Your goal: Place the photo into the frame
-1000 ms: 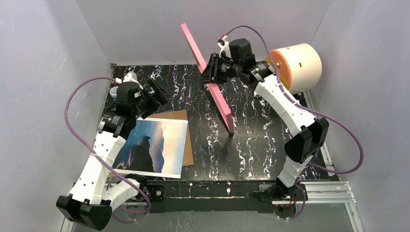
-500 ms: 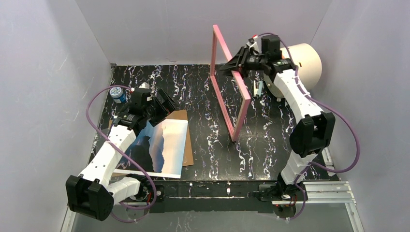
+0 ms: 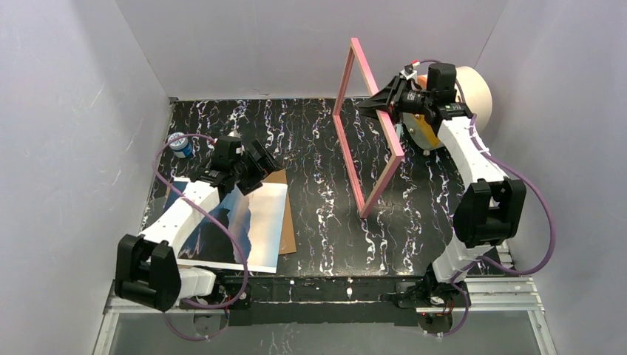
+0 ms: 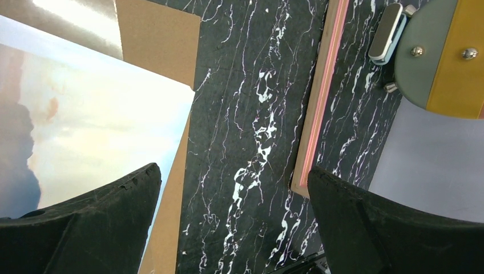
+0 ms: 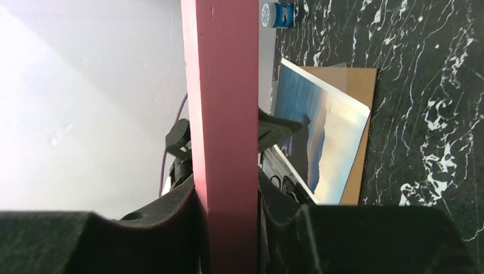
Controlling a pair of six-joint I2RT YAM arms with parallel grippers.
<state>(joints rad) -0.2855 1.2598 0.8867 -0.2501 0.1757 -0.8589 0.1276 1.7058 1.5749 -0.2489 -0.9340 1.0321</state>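
Hanging tilted on edge over the right half of the black, white-veined tabletop (image 3: pixel 310 140), the thin pink rectangular picture frame (image 3: pixel 348 164) is being pinched by the right gripper (image 5: pixel 227 197), whose jaws are clamping one rail from both sides. Its lowest corner is sitting near or on the table, and I cannot tell which. The photo (image 3: pixel 260 218), a rectangular print of blue sea, dark cliffs and pale sky, is lying face up at the near left on a flat brown backing board (image 3: pixel 289 233), well apart from the frame. The left gripper (image 4: pixel 232 167) is hovering over the photo's far edge with jaws spread wide, holding nothing. The step in hand is probably laying the frame flat, and doing it well is likely meaning tipping it gently about that low corner, pink face down and wood-brown back up, onto bare marble between the print and the right arm. A narrow rail is giving little purchase, so slow, steady lowering is mattering, as is keeping the top edge away from the cream and orange cylinder (image 3: pixel 479 89) behind.
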